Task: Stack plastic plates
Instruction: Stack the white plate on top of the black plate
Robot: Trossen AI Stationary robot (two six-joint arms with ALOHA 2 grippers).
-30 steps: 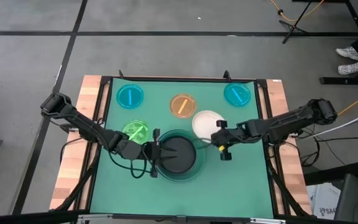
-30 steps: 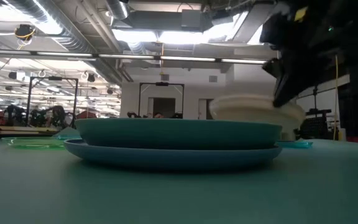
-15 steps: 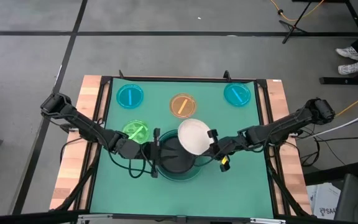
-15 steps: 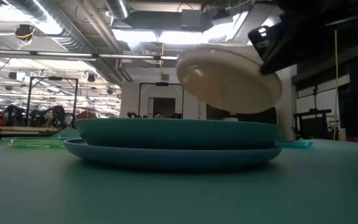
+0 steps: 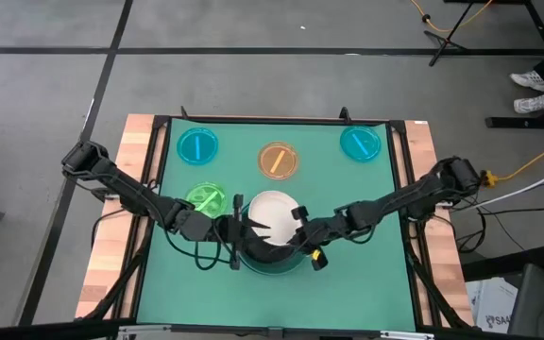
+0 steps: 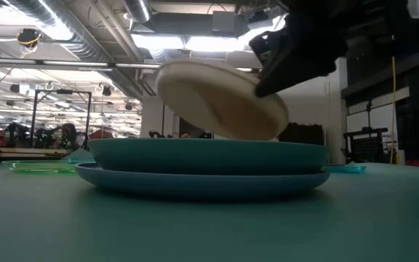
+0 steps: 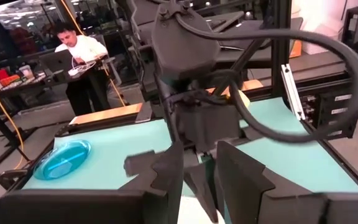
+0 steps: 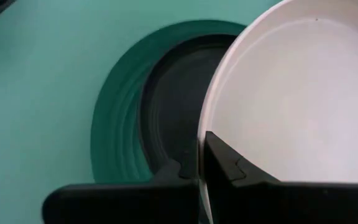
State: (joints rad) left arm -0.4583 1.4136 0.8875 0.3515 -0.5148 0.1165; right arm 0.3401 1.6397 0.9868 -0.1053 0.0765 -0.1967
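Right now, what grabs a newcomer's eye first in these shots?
The white plate, tilted and pinched at its rim by the right tool, hangs over the stack of a black plate, a green plate and a blue plate at the table's near middle. The left tool sits at that stack's left edge. Four small clear plates lie apart behind it: two cyan, one orange, one lime.

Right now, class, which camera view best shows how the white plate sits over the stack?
The low view: the white plate hangs tilted above the dark-green plate, held at its rim by the right gripper. The high view shows only its round top. The right wrist view shows its rim between the fingers. The left wrist view barely shows it.
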